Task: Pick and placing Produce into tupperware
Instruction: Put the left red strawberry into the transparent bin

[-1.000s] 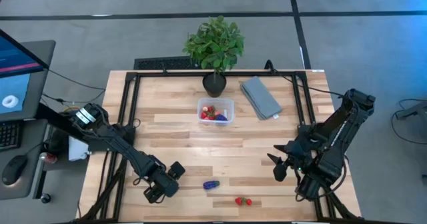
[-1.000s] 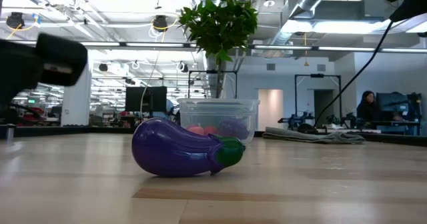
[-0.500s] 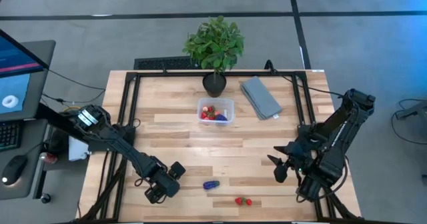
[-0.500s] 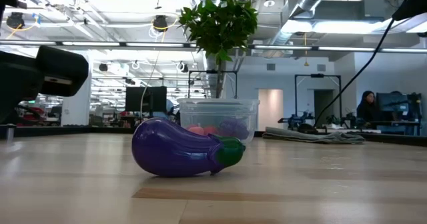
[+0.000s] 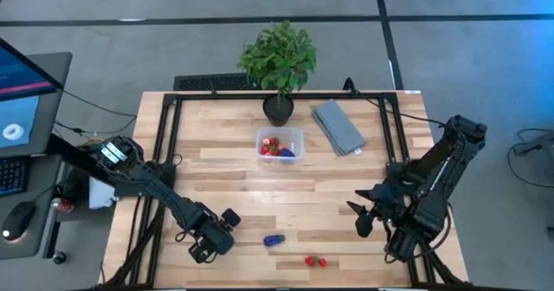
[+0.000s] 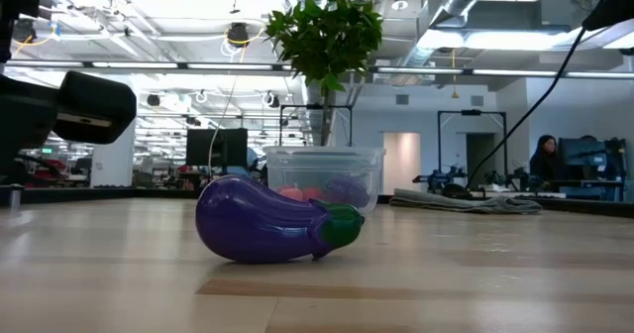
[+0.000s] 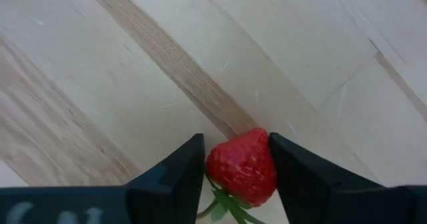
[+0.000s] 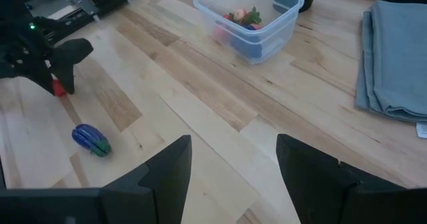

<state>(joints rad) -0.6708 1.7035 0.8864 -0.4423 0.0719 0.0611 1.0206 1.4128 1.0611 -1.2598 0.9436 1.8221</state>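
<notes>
The left gripper (image 7: 235,177), near the table's front-left corner, pinches a small red toy strawberry (image 7: 243,165); next likely comes lifting it to the clear plastic rectangular tub (image 5: 280,145), while the right gripper (image 8: 233,161) waits open.

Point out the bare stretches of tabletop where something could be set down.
Bare wood lies between the tupperware and the eggplant, and from there toward the right gripper. The back edge is crowded: plant pot, tupperware, grey cloth. Near the front, the left gripper closes on a strawberry; more strawberries lie nearby.
</notes>
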